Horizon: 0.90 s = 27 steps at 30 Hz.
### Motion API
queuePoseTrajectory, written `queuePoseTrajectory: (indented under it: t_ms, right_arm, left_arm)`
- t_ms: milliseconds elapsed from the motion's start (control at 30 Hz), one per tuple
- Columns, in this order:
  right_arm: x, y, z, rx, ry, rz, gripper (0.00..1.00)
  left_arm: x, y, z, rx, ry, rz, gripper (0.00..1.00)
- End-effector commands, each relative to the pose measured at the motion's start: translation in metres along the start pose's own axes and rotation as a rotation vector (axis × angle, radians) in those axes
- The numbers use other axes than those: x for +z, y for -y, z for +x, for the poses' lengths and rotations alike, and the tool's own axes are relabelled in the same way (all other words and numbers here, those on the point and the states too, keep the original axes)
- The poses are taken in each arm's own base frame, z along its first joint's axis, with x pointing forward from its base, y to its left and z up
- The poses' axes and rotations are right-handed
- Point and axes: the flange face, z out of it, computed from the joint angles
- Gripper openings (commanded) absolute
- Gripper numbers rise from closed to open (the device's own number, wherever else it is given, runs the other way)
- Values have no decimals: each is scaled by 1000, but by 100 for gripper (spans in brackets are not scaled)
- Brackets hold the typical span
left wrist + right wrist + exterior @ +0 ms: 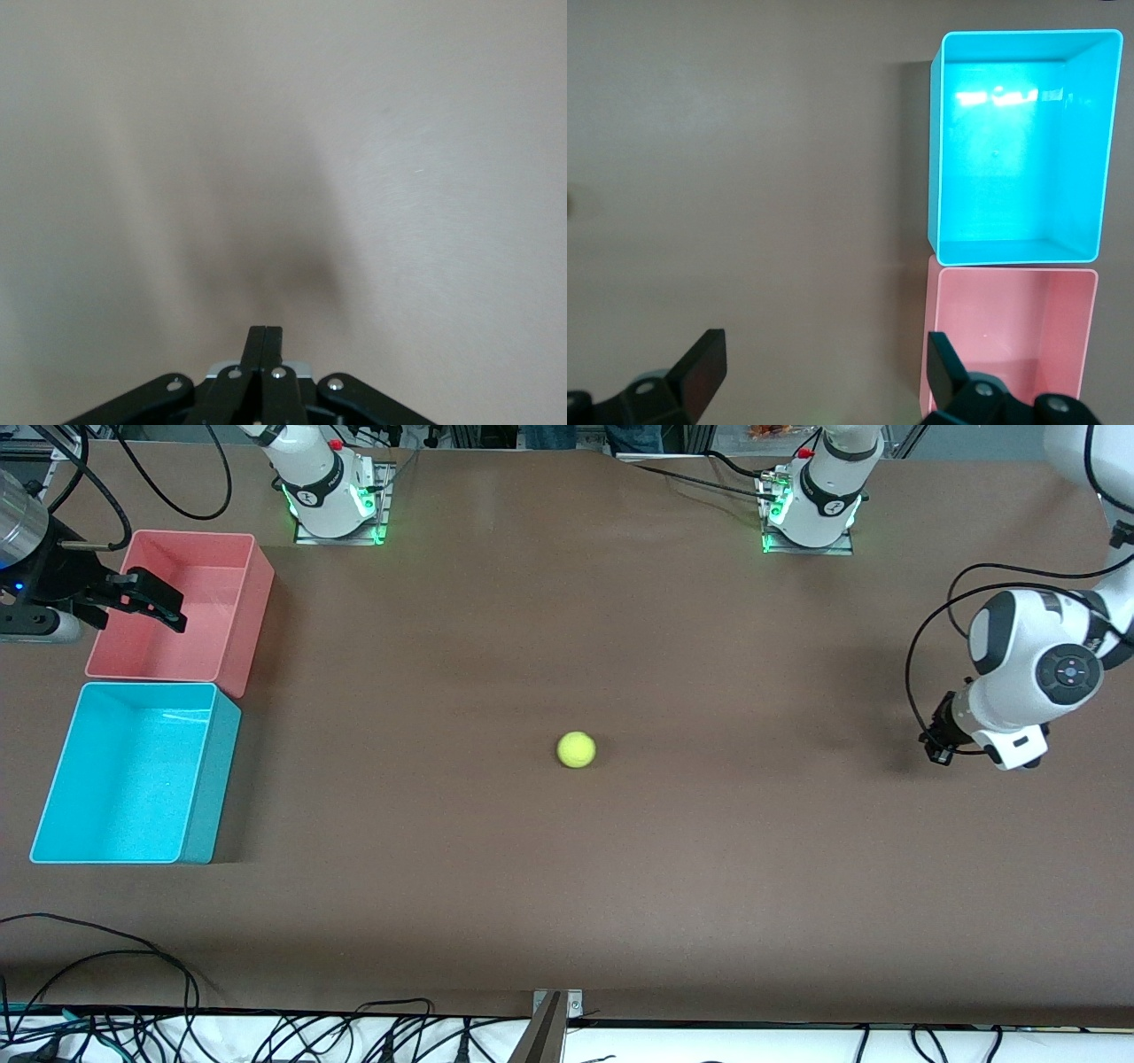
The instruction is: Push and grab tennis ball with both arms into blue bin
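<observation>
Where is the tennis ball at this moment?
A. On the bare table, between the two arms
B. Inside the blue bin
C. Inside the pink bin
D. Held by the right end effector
A: the tennis ball lies on the open table, apart from the blue bin, and neither end effector touches it.

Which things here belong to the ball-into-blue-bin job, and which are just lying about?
Job: ball, mid-table; blue bin, empty; left gripper, shut over bare table; right gripper, open over the pink bin.
Lying about: pink bin, beside the blue one; cables.
</observation>
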Motion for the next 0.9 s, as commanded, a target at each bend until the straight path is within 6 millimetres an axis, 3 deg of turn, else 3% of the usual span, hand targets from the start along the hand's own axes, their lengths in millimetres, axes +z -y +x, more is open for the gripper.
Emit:
queuePoseTrajectory:
  t_ms: [0,533,700,867]
  right_arm:
    - [-6,2,1,4,5,14,100]
    - [-1,2,1,12,15,13,100]
    - [2,2,1,12,21,13,100]
    - [5,2,2,12,21,13,100]
  left_arm:
    - [-59,-14,16,178,-1,33,0]
    - [-191,-31,33,653,74,-61,0]
    - [-235,-26,31,841,104,-78,0]
    - [-261,-24,21,916,119,-77,0]
